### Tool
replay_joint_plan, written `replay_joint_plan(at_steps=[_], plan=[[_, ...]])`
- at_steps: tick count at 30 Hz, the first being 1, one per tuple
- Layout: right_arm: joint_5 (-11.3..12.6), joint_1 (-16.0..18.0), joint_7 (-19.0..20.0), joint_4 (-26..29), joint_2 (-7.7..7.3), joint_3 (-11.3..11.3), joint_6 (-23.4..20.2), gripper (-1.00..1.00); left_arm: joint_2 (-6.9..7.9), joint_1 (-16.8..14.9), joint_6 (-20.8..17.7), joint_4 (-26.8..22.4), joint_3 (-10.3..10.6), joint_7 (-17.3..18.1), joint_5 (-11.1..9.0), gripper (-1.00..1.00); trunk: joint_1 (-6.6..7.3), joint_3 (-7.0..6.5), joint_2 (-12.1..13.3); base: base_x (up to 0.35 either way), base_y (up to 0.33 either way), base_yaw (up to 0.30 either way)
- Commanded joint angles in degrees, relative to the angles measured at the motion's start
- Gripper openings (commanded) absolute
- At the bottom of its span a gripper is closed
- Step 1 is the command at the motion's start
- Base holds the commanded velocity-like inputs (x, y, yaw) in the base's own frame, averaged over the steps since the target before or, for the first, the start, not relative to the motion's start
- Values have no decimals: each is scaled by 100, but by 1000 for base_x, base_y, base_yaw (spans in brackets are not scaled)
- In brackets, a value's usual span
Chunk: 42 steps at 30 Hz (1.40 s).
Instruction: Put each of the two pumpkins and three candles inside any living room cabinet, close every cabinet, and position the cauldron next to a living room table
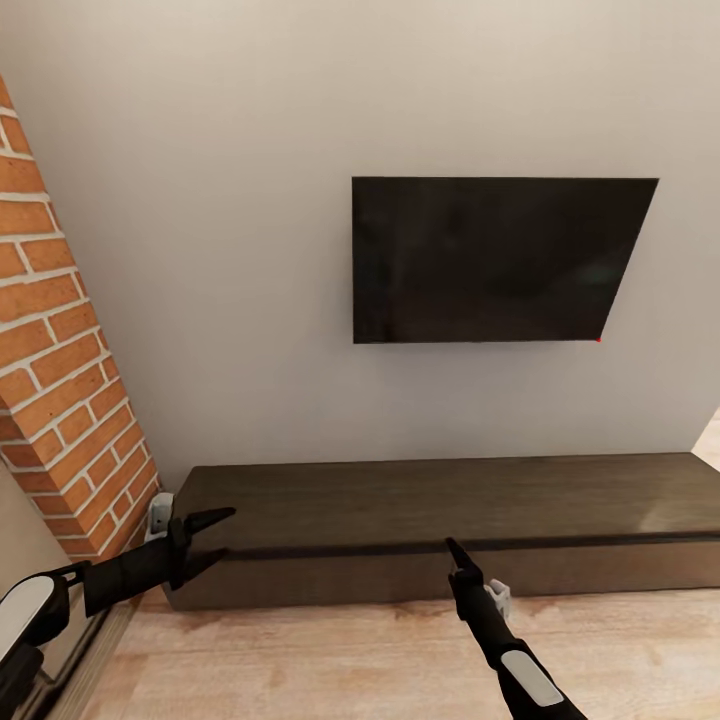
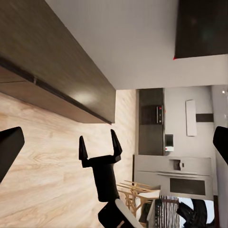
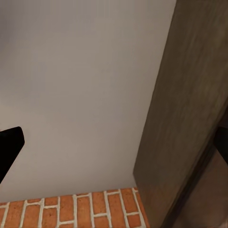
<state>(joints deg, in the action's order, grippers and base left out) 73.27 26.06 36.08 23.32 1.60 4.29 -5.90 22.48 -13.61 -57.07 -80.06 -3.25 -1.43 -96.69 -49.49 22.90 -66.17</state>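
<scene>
The long, low dark-brown cabinet (image 1: pixel 450 490) runs along the wall, and its front shows no drawer pulled out. My left gripper (image 1: pixel 228 532) hangs open just in front of the cabinet's left end, with nothing between its fingers. In front of the cabinet's middle, near the top edge of its front, my right gripper (image 1: pixel 455 550) is held; the left wrist view shows that right gripper (image 2: pixel 99 145) open and empty above the floor beside the cabinet (image 2: pixel 52 61). The right wrist view looks along the cabinet (image 3: pixel 190 118) towards the wall. The pumpkins, candles and cauldron are out of view.
A black TV (image 1: pixel 495 260) hangs on the pale wall above the cabinet. A red brick wall (image 1: pixel 60 380) stands close at the left. Light wood floor (image 1: pixel 350 650) lies in front. The left wrist view shows a kitchen with appliances (image 2: pixel 173 175) far off.
</scene>
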Motion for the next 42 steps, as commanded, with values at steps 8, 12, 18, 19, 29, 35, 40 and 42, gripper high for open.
replay_joint_plan(at_steps=[8, 12, 18, 19, 29, 35, 40, 42], plan=[[38, 4, 70, -3, 7, 37, -60, 100, -4, -3, -23, -8, 7, -15, -31, 100, -132, 114, -245, 0, 0, 0], [38, 4, 356, -3, 7, 37, -64, 100, -1, -3, -24, -87, 60, -10, -38, 100, -220, 186, -405, 0, 0, 0], [39, 4, 711, -3, 6, 37, -81, 100, 1, -2, -31, -378, 190, -7, -57, 100, -352, 294, -646, 0, 0, 0], [39, 4, 726, -3, 3, 37, -83, 100, 5, -2, -31, -401, 223, -6, -96, 100, -374, 312, -686, 0, 0, 0], [39, 4, 752, -6, 0, 37, -80, 100, 25, -2, -39, -441, 379, -6, -591, 100, -593, 491, -1087, 0, 0, 0], [39, 4, 758, -11, -1, 37, -78, 100, 25, -1, -40, -440, 394, -6, -625, 100, -725, 599, -1327, 0, 0, 0], [39, 4, 827, -11, -1, 37, -78, 100, 26, -2, -41, -440, 467, -6, -750, 100, -835, 689, -1528, 0, 0, 0], [39, 4, 900, -11, -1, 37, -78, 100, 27, -2, -41, -421, 508, -5, -806, 100, -879, 724, -1608, 0, 0, 0]])
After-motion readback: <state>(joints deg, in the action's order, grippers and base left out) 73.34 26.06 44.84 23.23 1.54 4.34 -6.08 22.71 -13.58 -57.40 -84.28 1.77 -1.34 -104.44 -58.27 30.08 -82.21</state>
